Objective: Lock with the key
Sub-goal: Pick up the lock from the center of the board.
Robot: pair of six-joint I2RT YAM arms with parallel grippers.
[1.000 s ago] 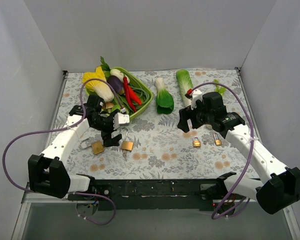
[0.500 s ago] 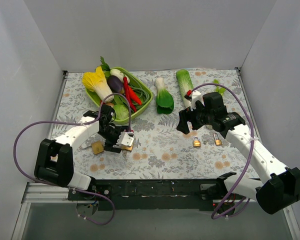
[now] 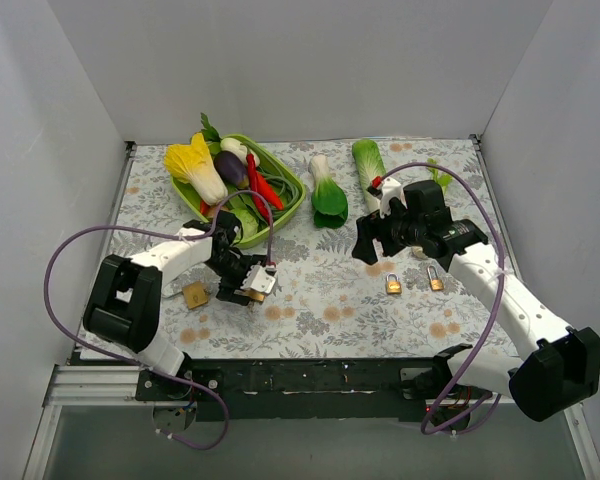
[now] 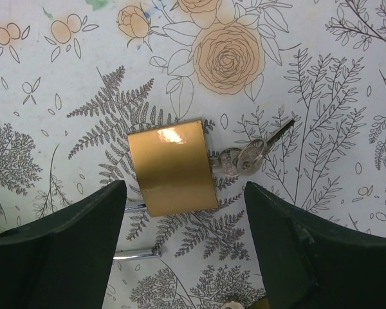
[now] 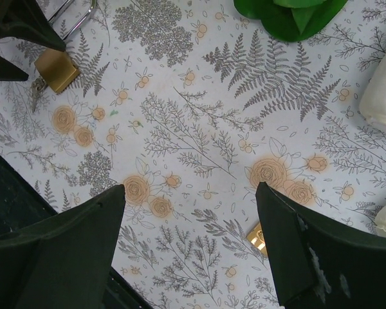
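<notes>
A brass padlock [image 4: 174,166] lies flat on the floral cloth with its chrome shackle [image 4: 135,254] swung open. A key [image 4: 251,154] on a ring sticks in its keyhole. My left gripper [image 4: 186,257] hovers just above it, open and empty, fingers [image 4: 58,251] apart on either side. In the top view the left gripper [image 3: 242,283] covers most of this padlock [image 3: 254,295]. A second brass padlock [image 3: 194,294] lies to its left. My right gripper [image 3: 368,247] is open and empty above the cloth, near two small padlocks [image 3: 392,285].
A green basket [image 3: 298,190] of vegetables stands at the back left. A bok choy [image 3: 328,195] and a napa cabbage [image 3: 368,165] lie at the back middle. The right wrist view shows a small padlock's corner [image 5: 257,238] beside its finger.
My left arm has folded in and lowered its gripper over the padlock with the key. The right arm has barely moved.
</notes>
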